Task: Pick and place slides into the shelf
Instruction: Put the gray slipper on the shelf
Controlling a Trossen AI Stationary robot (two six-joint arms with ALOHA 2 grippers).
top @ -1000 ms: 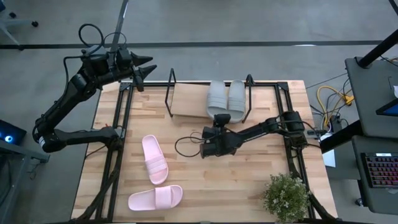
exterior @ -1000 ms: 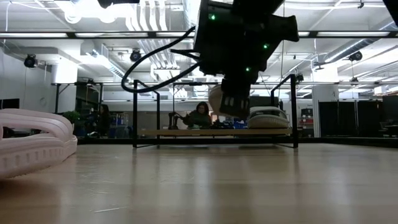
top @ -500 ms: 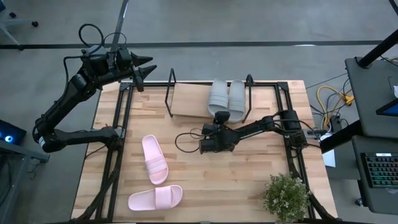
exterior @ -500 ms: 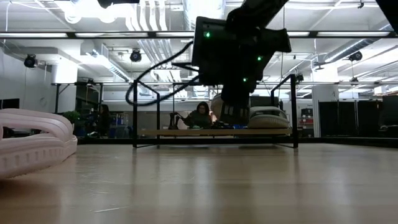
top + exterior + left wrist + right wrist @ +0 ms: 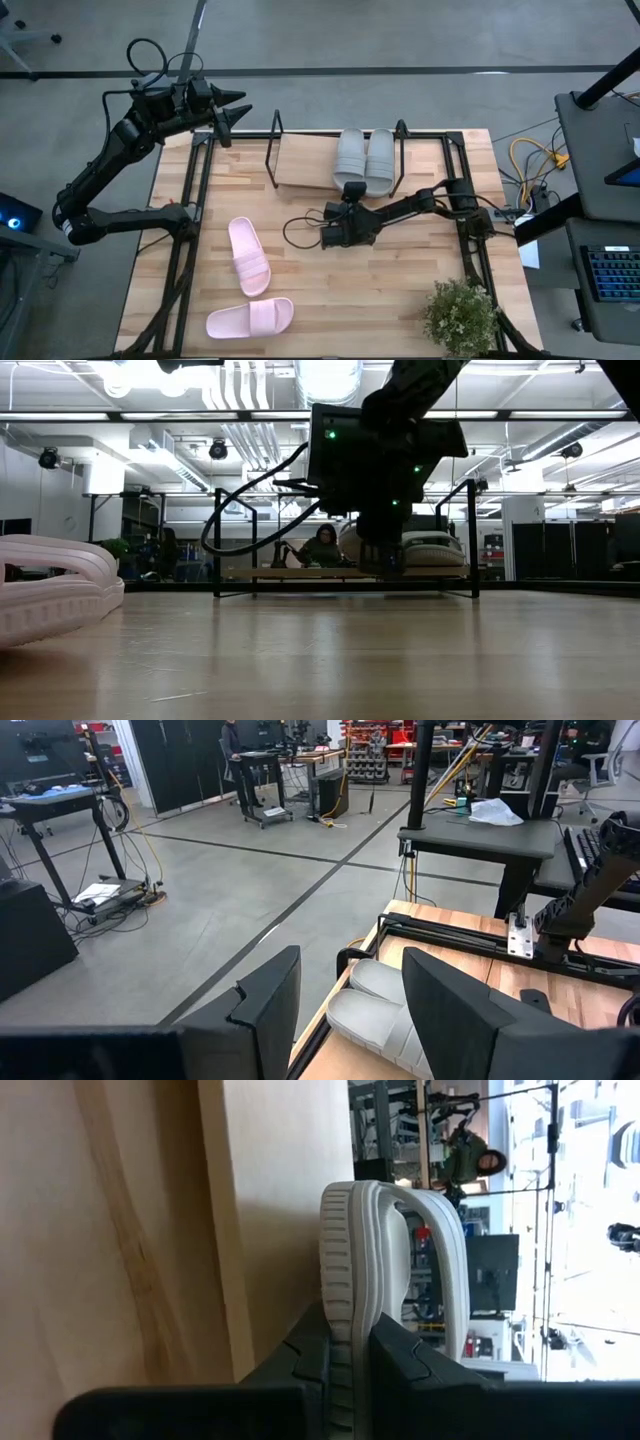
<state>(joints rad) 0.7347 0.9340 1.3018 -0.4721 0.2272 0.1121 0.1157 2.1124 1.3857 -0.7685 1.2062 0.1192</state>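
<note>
Left end effector [image 5: 240, 113]: raised off the tabletop's [image 5: 400, 280] far left corner, fingers apart, holding nothing, waiting. Pink slides: one [image 5: 248, 256] lying mid-left, one [image 5: 250, 317] near the front edge, both unshelved. Shelf [image 5: 300, 160]: far centre, left half of its board bare. Grey slides [image 5: 364, 158]: paired on the shelf's right half. Right end effector [image 5: 354, 192]: low at the shelf's front edge, fingers closed on the near end of the left grey slide [image 5: 345, 1250], setting it down. Handling advice: lower straight and gently so the slide seats square beside its mate.
</note>
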